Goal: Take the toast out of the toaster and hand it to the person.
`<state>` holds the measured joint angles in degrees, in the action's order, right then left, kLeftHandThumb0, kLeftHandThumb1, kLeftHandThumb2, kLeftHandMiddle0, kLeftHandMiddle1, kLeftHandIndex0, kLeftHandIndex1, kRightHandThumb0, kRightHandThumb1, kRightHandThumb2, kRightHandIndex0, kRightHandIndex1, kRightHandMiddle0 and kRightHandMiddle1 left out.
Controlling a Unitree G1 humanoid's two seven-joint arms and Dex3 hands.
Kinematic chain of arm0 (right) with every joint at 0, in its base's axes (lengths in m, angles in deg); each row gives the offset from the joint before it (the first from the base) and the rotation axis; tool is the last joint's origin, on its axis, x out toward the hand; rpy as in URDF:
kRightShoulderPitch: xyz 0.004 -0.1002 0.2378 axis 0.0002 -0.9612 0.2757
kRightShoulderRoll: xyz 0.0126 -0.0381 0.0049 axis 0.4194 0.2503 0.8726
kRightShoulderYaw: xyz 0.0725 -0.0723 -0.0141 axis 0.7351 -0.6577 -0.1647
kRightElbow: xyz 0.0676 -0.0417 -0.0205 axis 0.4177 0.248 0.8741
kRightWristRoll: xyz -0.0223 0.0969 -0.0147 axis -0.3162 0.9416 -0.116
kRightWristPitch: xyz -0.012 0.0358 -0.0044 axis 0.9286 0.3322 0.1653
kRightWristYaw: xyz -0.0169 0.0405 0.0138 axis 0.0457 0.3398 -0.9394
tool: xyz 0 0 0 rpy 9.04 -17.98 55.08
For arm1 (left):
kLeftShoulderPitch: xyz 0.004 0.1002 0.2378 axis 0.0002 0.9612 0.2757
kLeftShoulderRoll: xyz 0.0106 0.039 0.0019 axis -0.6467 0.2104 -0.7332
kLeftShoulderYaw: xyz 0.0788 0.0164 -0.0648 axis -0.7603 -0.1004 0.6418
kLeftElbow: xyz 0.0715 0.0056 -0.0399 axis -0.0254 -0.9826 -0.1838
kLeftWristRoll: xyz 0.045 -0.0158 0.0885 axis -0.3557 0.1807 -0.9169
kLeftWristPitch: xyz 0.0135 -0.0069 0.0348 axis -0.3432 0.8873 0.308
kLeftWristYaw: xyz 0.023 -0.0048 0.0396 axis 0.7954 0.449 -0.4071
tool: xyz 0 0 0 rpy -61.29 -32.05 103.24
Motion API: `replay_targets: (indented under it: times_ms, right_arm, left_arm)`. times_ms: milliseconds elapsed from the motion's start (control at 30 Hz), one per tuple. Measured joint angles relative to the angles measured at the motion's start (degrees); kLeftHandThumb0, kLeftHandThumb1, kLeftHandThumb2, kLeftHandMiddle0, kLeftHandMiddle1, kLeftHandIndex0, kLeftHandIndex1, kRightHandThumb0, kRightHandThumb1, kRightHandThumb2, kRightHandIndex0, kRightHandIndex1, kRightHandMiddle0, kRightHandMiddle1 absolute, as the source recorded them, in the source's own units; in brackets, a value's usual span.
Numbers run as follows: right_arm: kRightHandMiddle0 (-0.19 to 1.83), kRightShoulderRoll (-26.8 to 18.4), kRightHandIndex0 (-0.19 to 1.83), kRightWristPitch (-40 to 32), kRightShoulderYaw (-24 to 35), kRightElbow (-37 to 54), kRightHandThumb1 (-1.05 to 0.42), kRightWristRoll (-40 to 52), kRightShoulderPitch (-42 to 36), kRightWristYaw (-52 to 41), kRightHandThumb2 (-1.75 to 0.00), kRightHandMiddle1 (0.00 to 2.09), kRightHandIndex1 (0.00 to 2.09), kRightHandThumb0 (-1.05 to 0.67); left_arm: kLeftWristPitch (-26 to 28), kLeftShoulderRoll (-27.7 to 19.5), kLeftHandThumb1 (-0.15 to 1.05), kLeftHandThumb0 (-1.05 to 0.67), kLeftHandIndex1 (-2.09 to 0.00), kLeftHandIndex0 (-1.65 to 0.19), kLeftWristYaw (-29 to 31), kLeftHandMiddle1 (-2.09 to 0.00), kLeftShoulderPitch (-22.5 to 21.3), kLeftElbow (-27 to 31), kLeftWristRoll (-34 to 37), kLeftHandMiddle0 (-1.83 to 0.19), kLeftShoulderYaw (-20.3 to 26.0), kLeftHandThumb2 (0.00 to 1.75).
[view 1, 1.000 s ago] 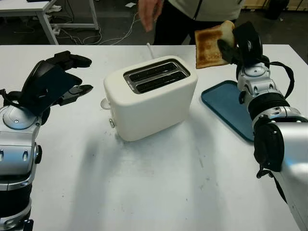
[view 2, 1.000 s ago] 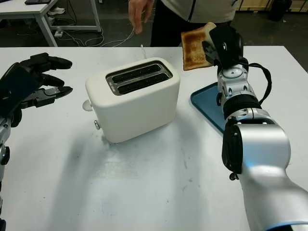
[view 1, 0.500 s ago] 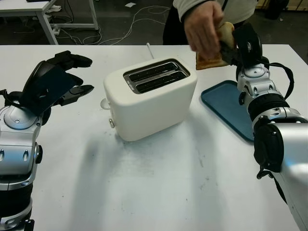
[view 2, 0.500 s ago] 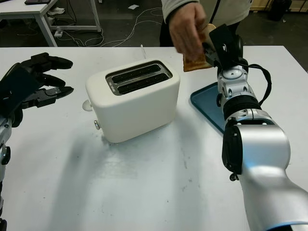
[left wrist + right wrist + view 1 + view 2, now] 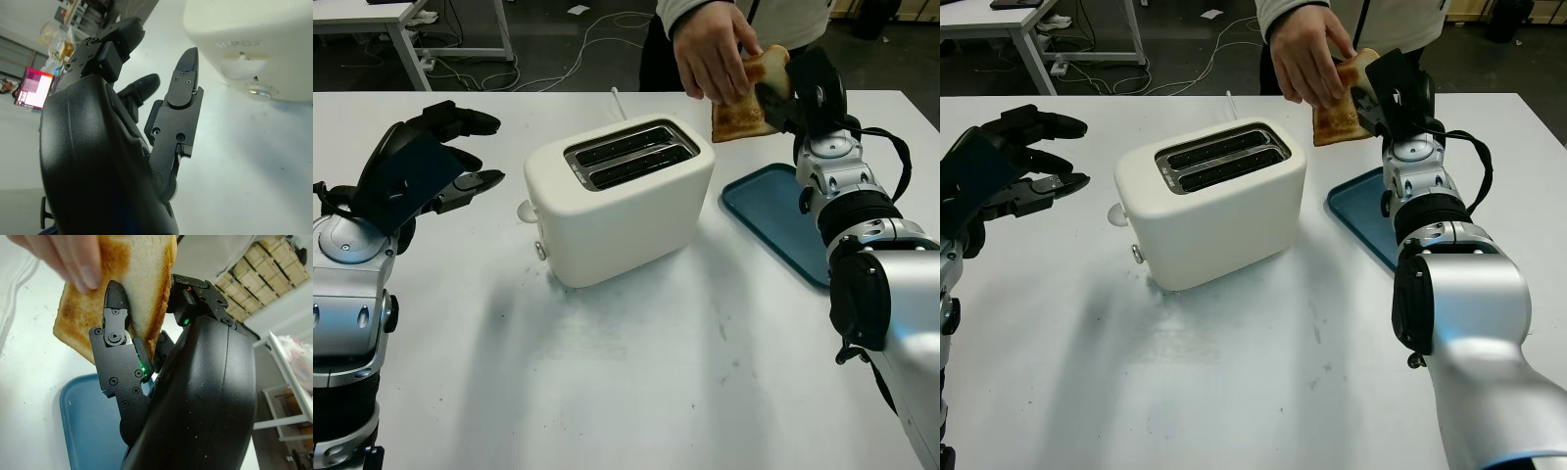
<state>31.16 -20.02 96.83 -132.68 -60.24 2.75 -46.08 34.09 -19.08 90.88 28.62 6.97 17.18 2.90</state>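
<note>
A browned slice of toast (image 5: 741,110) is held up at the far right of the table, above and behind the blue tray. My right hand (image 5: 783,93) is shut on it, its fingers (image 5: 113,340) pinching the slice. A person's hand (image 5: 713,54) reaches in from the far side and grips the toast's upper left part, fingers on its face (image 5: 63,254). The white two-slot toaster (image 5: 619,196) stands mid-table with both slots dark. My left hand (image 5: 460,157) hovers open to the left of the toaster, apart from it.
A blue tray (image 5: 781,220) lies flat on the white table (image 5: 636,372) at the right, under my right forearm. The toaster's lever knob (image 5: 239,58) faces my left hand. Desks and cables stand on the floor beyond the table's far edge.
The person's hand has come from behind the toaster down to the toast and now grips its upper part. My right hand has kept the toast in place; the left hand has not moved.
</note>
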Motion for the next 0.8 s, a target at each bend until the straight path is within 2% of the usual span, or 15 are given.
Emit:
replay_targets:
  times_ms: [800]
  right_arm:
    - [0.5, 0.0, 0.84, 0.0, -0.6, 0.0, -0.92, -0.2, -0.1, -0.5, -0.38, 1.75, 1.75, -0.32]
  left_arm:
    - [-0.1, -0.4, 0.89, -0.19, -0.78, -0.28, 0.0, -1.22, 0.0, -0.1, -0.1, -0.16, -0.6, 0.17]
